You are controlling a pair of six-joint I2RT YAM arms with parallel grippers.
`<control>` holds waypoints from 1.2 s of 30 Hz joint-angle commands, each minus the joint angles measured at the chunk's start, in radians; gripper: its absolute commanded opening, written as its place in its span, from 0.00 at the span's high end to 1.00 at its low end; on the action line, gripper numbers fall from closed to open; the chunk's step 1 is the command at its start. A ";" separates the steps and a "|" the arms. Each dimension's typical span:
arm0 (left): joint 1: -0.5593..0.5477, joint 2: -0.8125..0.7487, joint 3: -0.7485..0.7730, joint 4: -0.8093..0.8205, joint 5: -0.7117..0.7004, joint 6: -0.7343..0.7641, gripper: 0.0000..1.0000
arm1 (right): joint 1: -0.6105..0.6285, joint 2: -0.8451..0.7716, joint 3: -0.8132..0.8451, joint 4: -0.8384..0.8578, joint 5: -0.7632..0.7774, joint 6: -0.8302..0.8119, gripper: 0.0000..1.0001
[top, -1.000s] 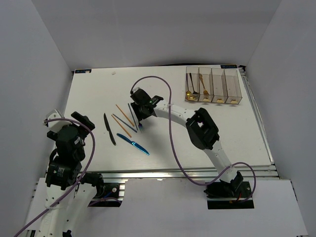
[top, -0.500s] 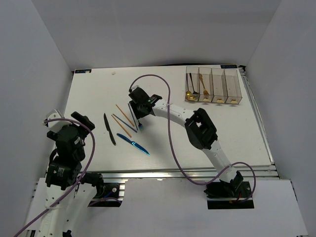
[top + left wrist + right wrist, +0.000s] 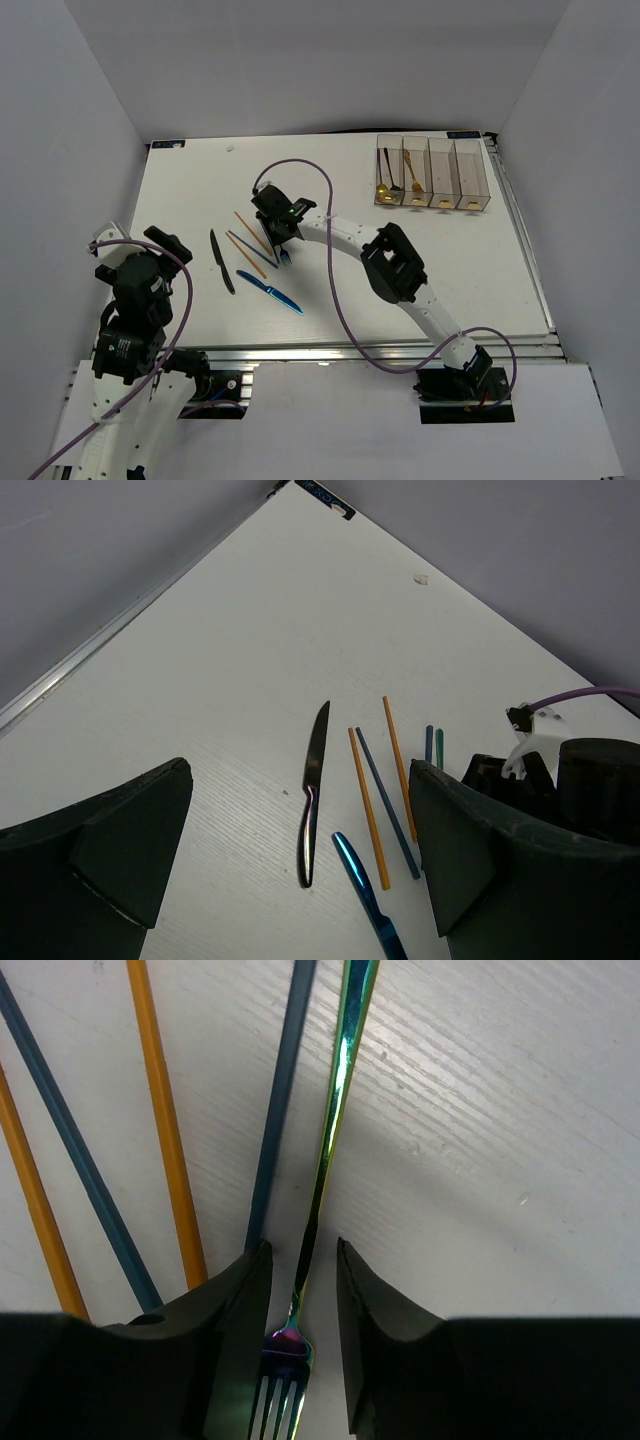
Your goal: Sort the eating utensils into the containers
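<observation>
Right wrist: my right fingers [image 3: 232, 1320] have dropped and narrowed astride the fork [image 3: 335, 1100] at the middle of the bench [image 3: 450, 280], not yet pinching, left fingers [image 3: 100, 850] spread wide, so lifting toward the containers [image 3: 468, 170] nears.

The white-and-black right arm [image 3: 400, 270] stretches far forward and leftward, its black two-finger right hand [image 3: 303, 1260] pointing down with fingers a narrow gap apart, while the matching left arm [image 3: 130, 320] sits folded near its base, left hand [image 3: 300, 810] spread wide.
</observation>
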 commanded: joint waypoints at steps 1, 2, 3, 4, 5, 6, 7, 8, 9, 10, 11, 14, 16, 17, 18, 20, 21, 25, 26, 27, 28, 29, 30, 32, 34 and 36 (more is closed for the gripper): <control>-0.004 -0.006 -0.008 -0.005 -0.006 -0.003 0.02 | 0.004 0.044 0.050 -0.026 0.038 -0.001 0.64; -0.005 -0.009 -0.006 -0.005 -0.006 -0.003 0.02 | 0.004 0.050 0.049 -0.043 0.047 0.000 0.69; -0.005 -0.009 -0.008 -0.004 -0.006 -0.003 0.02 | 0.004 0.049 0.044 -0.049 0.053 0.005 0.72; -0.005 -0.009 -0.006 -0.005 -0.006 -0.003 0.02 | 0.004 0.043 0.017 -0.054 0.053 0.007 0.76; -0.004 -0.009 -0.008 -0.005 -0.006 -0.003 0.02 | 0.004 0.018 -0.004 -0.046 0.055 0.017 0.82; -0.004 -0.008 -0.008 -0.005 -0.006 -0.001 0.02 | 0.004 0.005 -0.029 -0.038 0.059 0.022 0.84; -0.005 -0.008 -0.008 -0.005 -0.006 -0.003 0.02 | 0.002 -0.011 -0.073 -0.032 0.059 0.026 0.86; -0.005 -0.006 -0.008 -0.005 -0.006 -0.003 0.02 | -0.001 -0.038 -0.089 -0.032 0.061 0.033 0.92; -0.005 -0.008 -0.006 -0.007 -0.007 -0.004 0.02 | -0.003 -0.049 -0.101 -0.032 0.065 0.042 0.99; -0.004 -0.008 -0.006 -0.007 -0.007 -0.004 0.02 | -0.006 -0.061 -0.120 -0.034 0.066 0.045 1.00; -0.004 -0.012 -0.008 -0.007 -0.010 -0.004 0.02 | -0.013 -0.090 -0.132 -0.029 0.056 0.045 1.00; -0.004 -0.023 -0.008 -0.007 -0.012 -0.006 0.02 | -0.056 -0.172 -0.198 -0.021 -0.020 0.062 1.00; -0.005 -0.029 -0.008 -0.007 -0.013 -0.008 0.02 | -0.085 -0.283 -0.279 0.057 -0.063 0.072 1.00; -0.005 -0.031 -0.008 -0.007 -0.013 -0.008 0.02 | -0.114 -0.326 -0.370 0.092 -0.088 0.074 1.00; -0.005 -0.031 -0.008 -0.007 -0.012 -0.008 0.02 | -0.131 -0.363 -0.408 0.133 -0.097 0.080 1.00; -0.004 -0.031 -0.008 -0.007 -0.013 -0.008 0.02 | -0.188 -0.463 -0.497 0.152 -0.103 0.083 1.00; -0.004 -0.032 -0.008 -0.007 -0.012 -0.008 0.02 | -0.209 -0.492 -0.523 0.173 -0.106 0.082 1.00; -0.004 -0.032 -0.008 -0.005 -0.012 -0.006 0.02 | -0.373 -0.607 -0.594 0.183 -0.125 0.047 1.00; -0.004 -0.028 -0.008 -0.007 -0.012 -0.006 0.02 | -0.400 -0.611 -0.589 0.172 -0.106 0.033 1.00; -0.004 -0.028 -0.008 -0.007 -0.013 -0.008 0.02 | -0.429 -0.609 -0.572 0.163 -0.102 0.016 1.00; -0.004 -0.026 -0.009 -0.007 -0.013 -0.008 0.02 | -0.487 -0.599 -0.559 0.144 -0.100 -0.015 1.00; -0.004 -0.023 -0.008 -0.007 -0.013 -0.008 0.02 | -0.515 -0.588 -0.540 0.135 -0.105 -0.029 1.00; -0.005 -0.020 -0.008 -0.007 -0.012 -0.008 0.02 | -0.545 -0.576 -0.498 0.126 -0.106 -0.042 1.00; -0.004 -0.012 -0.008 -0.007 -0.012 -0.006 0.02 | -0.624 -0.528 -0.450 0.108 -0.118 -0.071 1.00; -0.004 0.001 -0.005 -0.008 -0.012 -0.006 0.02 | -0.689 -0.468 -0.366 0.086 -0.126 -0.088 1.00; -0.004 0.018 -0.003 -0.008 -0.010 -0.006 0.02 | -0.722 -0.419 -0.301 0.046 -0.141 -0.113 1.00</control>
